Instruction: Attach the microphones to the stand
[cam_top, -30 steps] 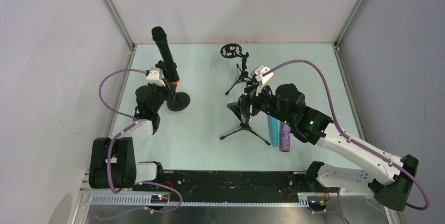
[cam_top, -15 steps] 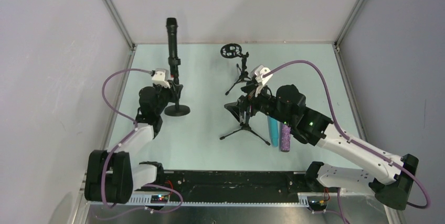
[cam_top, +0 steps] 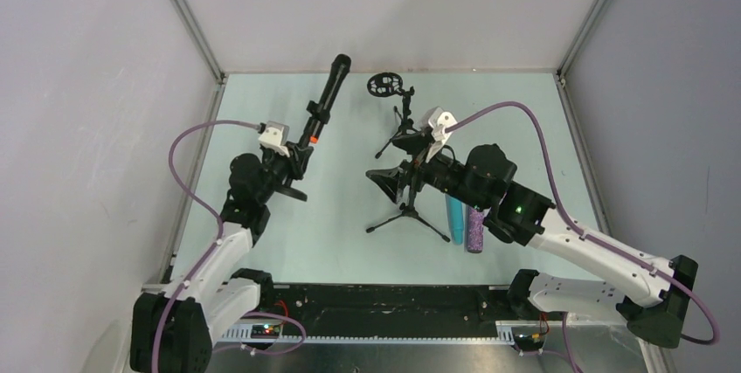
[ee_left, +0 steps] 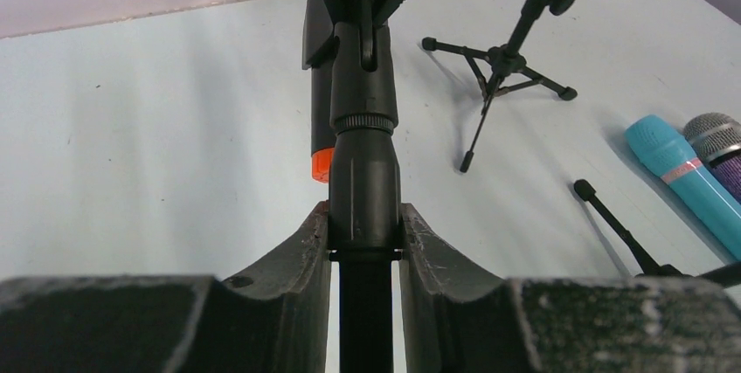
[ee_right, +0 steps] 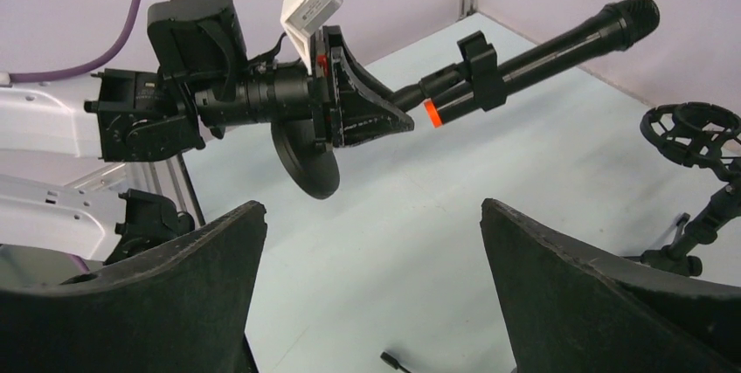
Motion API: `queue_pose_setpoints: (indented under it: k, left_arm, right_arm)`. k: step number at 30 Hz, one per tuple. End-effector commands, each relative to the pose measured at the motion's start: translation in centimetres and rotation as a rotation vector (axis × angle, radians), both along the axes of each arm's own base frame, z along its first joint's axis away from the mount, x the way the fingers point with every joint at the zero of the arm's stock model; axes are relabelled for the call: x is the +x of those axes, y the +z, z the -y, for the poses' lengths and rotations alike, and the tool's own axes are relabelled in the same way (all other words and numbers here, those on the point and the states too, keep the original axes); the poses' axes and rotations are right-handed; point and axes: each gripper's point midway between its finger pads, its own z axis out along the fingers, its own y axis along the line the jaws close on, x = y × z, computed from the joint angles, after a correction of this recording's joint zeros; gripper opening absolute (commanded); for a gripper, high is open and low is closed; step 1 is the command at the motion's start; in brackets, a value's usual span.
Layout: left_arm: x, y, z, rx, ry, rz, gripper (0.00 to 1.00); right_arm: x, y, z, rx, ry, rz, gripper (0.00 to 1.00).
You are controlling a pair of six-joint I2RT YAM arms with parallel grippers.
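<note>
Step in hand: left pincer (ee_left: 365, 235) clamps the tilted round-base stand (ee_right: 306, 162), black microphone (cam_top: 327, 100) clipped on. Next, hand it over to the right pincer (ee_right: 371, 209), which gapes wide.

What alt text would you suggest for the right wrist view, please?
The left claw grips a tilted round-base stand with the black microphone clipped in it. The right claw, open and empty, frames the foreground.
</note>
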Motion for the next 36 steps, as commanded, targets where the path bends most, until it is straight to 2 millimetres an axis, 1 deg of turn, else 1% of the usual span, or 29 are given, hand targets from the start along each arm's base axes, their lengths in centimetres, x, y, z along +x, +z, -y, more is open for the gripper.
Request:
queue_pose_setpoints:
  k: [1, 2, 3, 4, 5, 6, 7, 11, 12, 13, 14, 15, 17, 18, 19, 20, 21, 22, 23, 24, 25, 26, 27, 28, 29, 30, 34, 35, 36]
  left_arm:
    - [-0.7, 5.2, 1.0, 0.001, -0.055, 0.186, 0.00]
    - [-0.9, 5.3, 1.3, 0.006, -0.068, 0.190, 0.00]
    - [-1.1, 5.3, 1.4, 0.009, -0.074, 0.196, 0.00]
    - [-1.3, 5.3, 1.6, 0.019, -0.086, 0.201, 0.00]
    - [-1.5, 5.5, 1.7, 0.023, -0.090, 0.209, 0.00]
    - [-1.7, 5.5, 2.0, 0.028, -0.102, 0.214, 0.00]
    - [-2.0, 5.6, 2.1, 0.040, -0.107, 0.226, 0.00]
    - [-3.0, 5.6, 2.4, 0.079, -0.131, 0.265, 0.00]
    - [-3.2, 5.9, 2.4, 0.088, -0.137, 0.281, 0.00]
    - [-3.4, 5.8, 2.5, 0.093, -0.144, 0.285, 0.00]
    - [-3.6, 5.9, 2.6, 0.093, -0.150, 0.292, 0.00]
    - [-3.8, 5.9, 2.7, 0.093, -0.155, 0.296, 0.00]
    - [-4.1, 6.0, 2.8, 0.091, -0.166, 0.304, 0.00]
    - [-4.3, 6.1, 2.9, 0.090, -0.168, 0.309, 0.00]
    - [-4.5, 6.3, 2.9, 0.089, -0.169, 0.317, 0.00]
    - [-4.6, 6.1, 2.9, 0.090, -0.170, 0.316, 0.00]
    - [-4.7, 6.3, 2.9, 0.092, -0.171, 0.323, 0.00]
    - [-4.8, 6.1, 2.9, 0.092, -0.172, 0.319, 0.00]
    - [-4.8, 6.1, 2.9, 0.093, -0.172, 0.322, 0.00]
    - [-4.9, 5.9, 2.9, 0.095, -0.172, 0.320, 0.00]
    - [-4.9, 5.9, 3.0, 0.095, -0.174, 0.321, 0.00]
    - [-4.9, 5.9, 3.0, 0.096, -0.173, 0.321, 0.00]
    - [-5.0, 5.9, 3.1, 0.096, -0.177, 0.321, 0.00]
    - [-5.0, 5.9, 3.2, 0.096, -0.177, 0.320, 0.00]
    - [-5.0, 5.9, 3.2, 0.096, -0.179, 0.321, 0.00]
    - [-5.0, 5.9, 3.3, 0.095, -0.177, 0.321, 0.00]
    - [-5.2, 6.1, 3.2, 0.099, -0.172, 0.334, 0.00]
    - [-5.2, 6.0, 3.1, 0.102, -0.164, 0.335, 0.00]
    - [-5.3, 6.2, 3.1, 0.105, -0.163, 0.344, 0.00]
  right_arm:
    - [0.1, 2.6, -0.7, 0.079, 0.002, 0.009, 0.95]
    - [0.2, 3.3, -0.7, 0.091, -0.005, 0.004, 0.94]
    - [0.4, 2.8, -1.1, 0.081, -0.006, -0.026, 0.93]
    - [0.4, 3.3, -1.2, 0.090, -0.008, -0.033, 0.93]
    - [0.7, 2.9, -1.5, 0.085, -0.010, -0.063, 0.92]
    - [0.7, 3.3, -1.7, 0.093, -0.009, -0.069, 0.92]
    - [0.8, 2.9, -2.0, 0.091, -0.009, -0.094, 0.92]
    - [1.1, 3.1, -2.8, 0.109, -0.006, -0.144, 0.91]
    - [1.2, 2.7, -3.2, 0.105, -0.004, -0.164, 0.91]
    - [1.3, 3.2, -3.3, 0.114, -0.003, -0.168, 0.91]
    - [1.4, 2.8, -3.7, 0.107, 0.000, -0.187, 0.90]
    - [1.3, 3.4, -3.9, 0.117, 0.009, -0.187, 0.90]
    - [1.4, 3.3, -4.6, 0.112, 0.023, -0.215, 0.89]
    - [1.6, 2.5, -5.0, 0.092, 0.023, -0.249, 0.87]
    - [1.5, 2.8, -5.3, 0.088, 0.038, -0.262, 0.87]
    - [1.8, 2.0, -6.0, 0.075, 0.042, -0.294, 0.86]
    - [1.8, 1.9, -6.6, 0.065, 0.061, -0.320, 0.85]
    - [1.8, 2.6, -7.0, 0.070, 0.071, -0.325, 0.84]
    - [1.8, 1.5, -7.6, 0.045, 0.077, -0.365, 0.84]
    - [1.9, 1.9, -7.9, 0.051, 0.082, -0.375, 0.83]
    - [2.0, 0.9, -8.4, 0.034, 0.086, -0.420, 0.82]
    - [2.1, 1.2, -8.6, 0.040, 0.097, -0.436, 0.80]
    - [2.4, 0.1, -9.0, 0.028, 0.090, -0.491, 0.77]
    - [2.3, 0.2, -9.2, 0.030, 0.103, -0.517, 0.76]
    - [2.8, -0.6, -9.6, 0.033, 0.093, -0.568, 0.73]
    - [2.8, -0.8, -9.7, 0.031, 0.102, -0.596, 0.71]
    - [4.3, -2.6, -10.5, 0.026, 0.065, -0.721, 0.67]
    - [4.7, -2.2, -10.5, 0.032, 0.058, -0.723, 0.67]
    - [5.0, -3.1, -10.6, 0.013, 0.040, -0.749, 0.68]
